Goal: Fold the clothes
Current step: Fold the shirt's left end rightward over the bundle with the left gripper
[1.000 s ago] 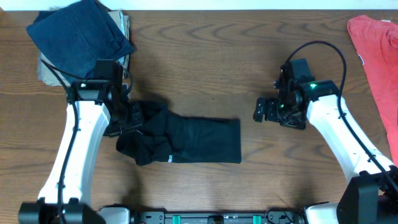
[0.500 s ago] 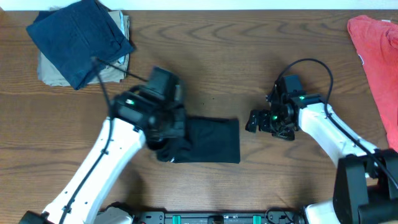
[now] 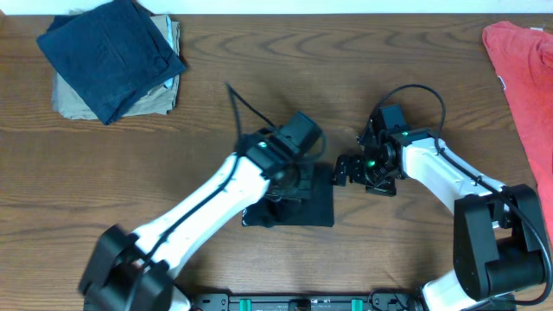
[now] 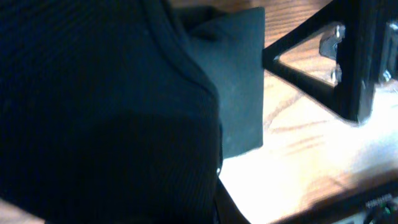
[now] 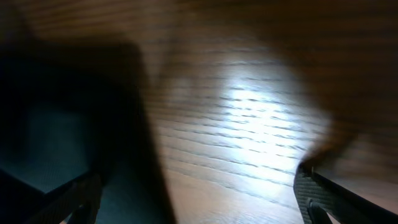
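1. The black T-shirt [image 3: 316, 206] is still being folded on the wooden counter [image 3: 216, 104], its left part held up by the left pincer. The left arm crosses over the T-shirt's left part and covers it.
2. The left pincer [image 3: 288, 183] sits over the T-shirt's left-centre area, clamped tight on a fold of its fabric.
3. From the left wrist, the raised cloth fills most of the view and hides the fingers. Beneath it, a flat layer of the T-shirt runs out to a square corner.
4. The right pincer [image 3: 343, 170] is low over the counter just beside the T-shirt's upper right corner. It is spread wide and has nothing in it.
5. From the right wrist, its two fingertips [image 5: 81, 196] show at the bottom corners with lit bare wood between them. The T-shirt's dark edge is on the left of that view. Whether a finger touches the cloth cannot be told.
6. From the left wrist, the right pincer appears as a black frame just past the T-shirt's corner, with its tip right at the cloth's edge.
7. A navy folded garment [image 3: 108, 53] lies well away from the T-shirt, up and to its left, on top of a beige cloth [image 3: 67, 102].
8. A red garment [image 3: 523, 78] lies far to the T-shirt's right, partly out of frame.
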### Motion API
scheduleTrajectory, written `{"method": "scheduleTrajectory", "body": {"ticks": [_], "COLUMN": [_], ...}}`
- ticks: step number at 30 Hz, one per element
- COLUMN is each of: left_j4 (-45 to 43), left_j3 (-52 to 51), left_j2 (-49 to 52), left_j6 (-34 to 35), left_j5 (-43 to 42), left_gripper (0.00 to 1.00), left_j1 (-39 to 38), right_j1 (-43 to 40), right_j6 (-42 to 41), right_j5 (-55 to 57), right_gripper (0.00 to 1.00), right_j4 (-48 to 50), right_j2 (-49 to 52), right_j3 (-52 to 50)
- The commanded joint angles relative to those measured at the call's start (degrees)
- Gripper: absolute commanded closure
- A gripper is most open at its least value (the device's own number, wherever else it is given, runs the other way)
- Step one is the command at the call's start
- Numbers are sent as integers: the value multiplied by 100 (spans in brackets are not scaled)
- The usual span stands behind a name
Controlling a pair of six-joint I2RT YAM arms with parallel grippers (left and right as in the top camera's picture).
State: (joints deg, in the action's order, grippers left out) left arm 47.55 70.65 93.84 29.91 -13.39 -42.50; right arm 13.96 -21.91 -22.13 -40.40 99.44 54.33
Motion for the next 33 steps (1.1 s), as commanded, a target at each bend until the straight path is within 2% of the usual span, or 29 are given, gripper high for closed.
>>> {"method": "scheduleTrajectory", "body": {"ticks": [1,7,9,10,13,17,21,25,26,31,33], "left_j4": [-278,-654,-675,-671,-625,-483,-219,22,94,643,1073], "left_j3": [76,76,76,76,81,103,129,129,129,129,127], "left_j2": [365,809,850,852,791,562,-7,-828,-1058,-2288,-2726], "left_j6": [238,363,361,361,334,160,33,35,35,37,37], "left_j5": [-35,-57,-55,-55,-138,-334,-417,-420,-417,-284,175], "left_gripper": [94,92,83,83,72,68,59,35,32,31,29], "left_j1": [-133,-275,-297,-297,-295,-295,-297,-295,-295,-94,120], "right_j1": [133,149,149,149,142,92,-170,-553,-645,-1047,-1117], "right_j6": [-83,-81,-83,-83,-81,-79,0,415,507,940,1176], "right_j5": [-72,-83,-83,-83,-83,-83,-83,-81,-81,-81,-179], "right_gripper": [3,2,2,2,1,1,1,1,1,1,1], "right_j4": [83,85,98,103,79,4,-245,-817,-1010,-2059,-2492], "right_j2": [299,299,299,299,299,299,299,299,299,299,284], "right_j3": [-120,-120,-120,-120,-118,-101,76,485,614,1405,1725]}}
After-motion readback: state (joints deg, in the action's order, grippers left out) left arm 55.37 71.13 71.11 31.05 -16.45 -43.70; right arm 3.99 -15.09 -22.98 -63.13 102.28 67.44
